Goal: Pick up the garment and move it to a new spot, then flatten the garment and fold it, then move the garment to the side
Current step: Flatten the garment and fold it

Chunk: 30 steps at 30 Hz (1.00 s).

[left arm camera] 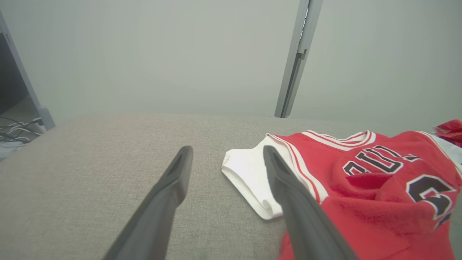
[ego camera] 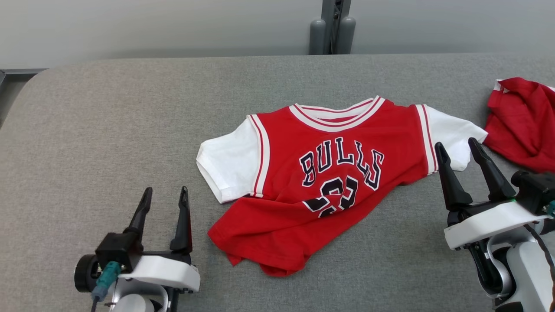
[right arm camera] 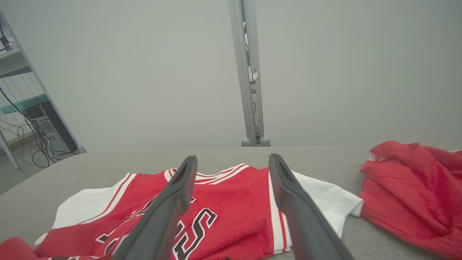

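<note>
The left gripper [ego camera: 167,189] sits low at the robot's left, its two dark fingers [ego camera: 184,216] spread apart, empty and pointing forward. The right gripper [ego camera: 455,143] is at the robot's right, reaching farther forward and tilted slightly leftward, its fingers also spread wide and empty

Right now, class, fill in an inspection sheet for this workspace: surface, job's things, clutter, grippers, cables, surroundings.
Surface: grey fabric-covered table.
Job's things: red shirt, white sleeves, front up, lower part rumpled.
Clutter: second red garment, crumpled, at the table's right end.
Grippers: left gripper and right gripper, jaws open, holding nothing.
Cables: loose wires on the floor beyond the table's corner.
Surroundings: pale wall, grey post behind the table.
</note>
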Tool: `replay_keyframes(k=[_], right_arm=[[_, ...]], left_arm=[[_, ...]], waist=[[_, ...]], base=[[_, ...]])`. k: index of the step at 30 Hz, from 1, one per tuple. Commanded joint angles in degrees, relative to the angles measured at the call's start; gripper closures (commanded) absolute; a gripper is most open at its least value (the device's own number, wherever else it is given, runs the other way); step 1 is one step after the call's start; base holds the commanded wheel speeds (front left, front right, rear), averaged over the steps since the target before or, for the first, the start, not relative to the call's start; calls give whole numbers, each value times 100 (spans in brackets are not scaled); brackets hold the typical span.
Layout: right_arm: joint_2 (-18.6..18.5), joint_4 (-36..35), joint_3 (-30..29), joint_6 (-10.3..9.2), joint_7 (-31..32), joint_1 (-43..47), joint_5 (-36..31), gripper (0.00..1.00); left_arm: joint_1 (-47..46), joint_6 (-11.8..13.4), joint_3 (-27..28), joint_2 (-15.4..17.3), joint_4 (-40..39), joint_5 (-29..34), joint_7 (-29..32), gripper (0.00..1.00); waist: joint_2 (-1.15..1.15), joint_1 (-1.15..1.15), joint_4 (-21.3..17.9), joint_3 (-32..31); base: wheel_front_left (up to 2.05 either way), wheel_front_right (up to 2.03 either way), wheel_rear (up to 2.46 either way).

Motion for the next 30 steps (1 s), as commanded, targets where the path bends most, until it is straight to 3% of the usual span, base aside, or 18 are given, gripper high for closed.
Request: replay_keyframes(k=[1, 4, 9, 15, 17, 21, 25, 30], right_arm=[[-2, -72, -50, 1, 37, 3, -41, 0], [89, -256, -113, 1, 131, -25, -126, 0], [237, -413, -114, 1, 182, -19, -199, 0], [384, -410, -39, 1, 104, -112, -214, 0], [426, -374, -25, 1, 49, -155, -191, 0], [492, -307, 127, 1, -22, -277, -171, 0], [531, -179, 310, 1, -84, -459, -103, 0], [580, -27, 445, 1, -196, -634, -58, 0]], left_arm=[[-133, -18, 84, 25, -16, -87, -7, 0], [-342, -109, 195, 17, -14, -75, -7, 0], [-1112, -608, 78, 126, 846, -104, 61, 0], [-2497, -951, -167, 477, 1736, -250, 951, 0], [-2895, -1003, -203, 559, 1979, -478, 1434, 0], [-3634, -1054, -69, 587, 2368, -1522, 2795, 0], [-4130, -1049, -169, 945, 2498, -2211, 4099, 0], [-4461, -1050, -197, 1286, 2671, -2502, 5156, 0]], waist=[[0, 0, -64, 66], [0, 0, -158, 176], [0, 0, -397, 428], [0, 0, -793, 781], [0, 0, -905, 885], [0, 0, -1131, 1073], [0, 0, -1303, 1212], [0, 0, -1460, 1304]], base=[[0, 0, 0], [0, 0, 0], [0, 0, 0], [0, 0, 0], [0, 0, 0], [0, 0, 0], [0, 0, 0], [0, 0, 0]])
